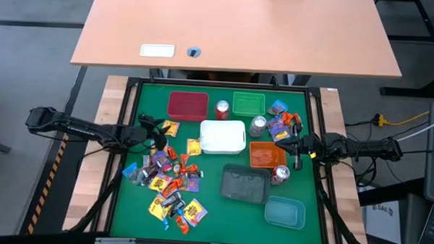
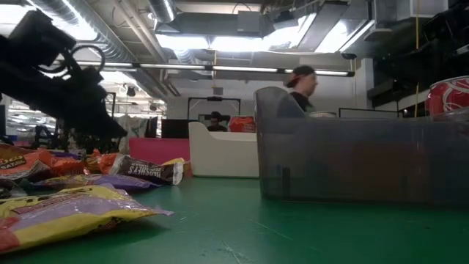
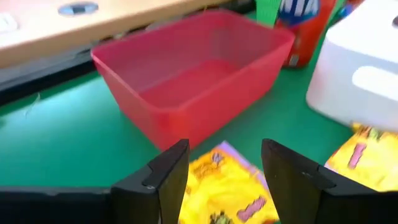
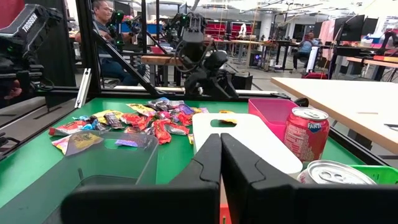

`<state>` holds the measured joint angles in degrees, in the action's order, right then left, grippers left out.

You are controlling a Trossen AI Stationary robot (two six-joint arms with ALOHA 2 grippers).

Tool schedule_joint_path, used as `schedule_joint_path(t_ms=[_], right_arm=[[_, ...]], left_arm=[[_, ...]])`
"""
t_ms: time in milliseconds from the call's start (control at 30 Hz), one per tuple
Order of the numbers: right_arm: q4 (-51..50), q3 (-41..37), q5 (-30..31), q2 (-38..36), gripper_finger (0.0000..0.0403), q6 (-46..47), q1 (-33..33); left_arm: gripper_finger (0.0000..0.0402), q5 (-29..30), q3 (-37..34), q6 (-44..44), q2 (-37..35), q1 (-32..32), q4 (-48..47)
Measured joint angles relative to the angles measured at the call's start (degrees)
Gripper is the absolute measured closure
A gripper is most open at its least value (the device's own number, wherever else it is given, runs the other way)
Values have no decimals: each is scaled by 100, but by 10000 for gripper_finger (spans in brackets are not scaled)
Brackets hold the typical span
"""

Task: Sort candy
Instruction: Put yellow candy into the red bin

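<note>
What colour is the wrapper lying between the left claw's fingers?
Yellow candy wrapper with pink markings, best seen in the left wrist view.

A robotics lab or open workshop hall is showing here. Exposed ducts and pipes are running under a bare ceiling with strip lights. Black metal rig frames are standing around the green-topped table, cables are trailing across the floor, and people are sitting at workbenches with monitors further back.
</note>
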<state>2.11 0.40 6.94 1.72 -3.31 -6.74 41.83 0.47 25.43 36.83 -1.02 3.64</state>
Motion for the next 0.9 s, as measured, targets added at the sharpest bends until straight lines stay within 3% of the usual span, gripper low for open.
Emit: schedule_joint_path(t_ms=[633, 900], right_arm=[[0, 0, 4, 0, 397, 2, 0], [0, 0, 4, 0, 397, 1, 1]], left_arm=[[217, -1109, 0, 276, 1316, 556, 4], [282, -1293, 2, 453, 1452, 580, 26]])
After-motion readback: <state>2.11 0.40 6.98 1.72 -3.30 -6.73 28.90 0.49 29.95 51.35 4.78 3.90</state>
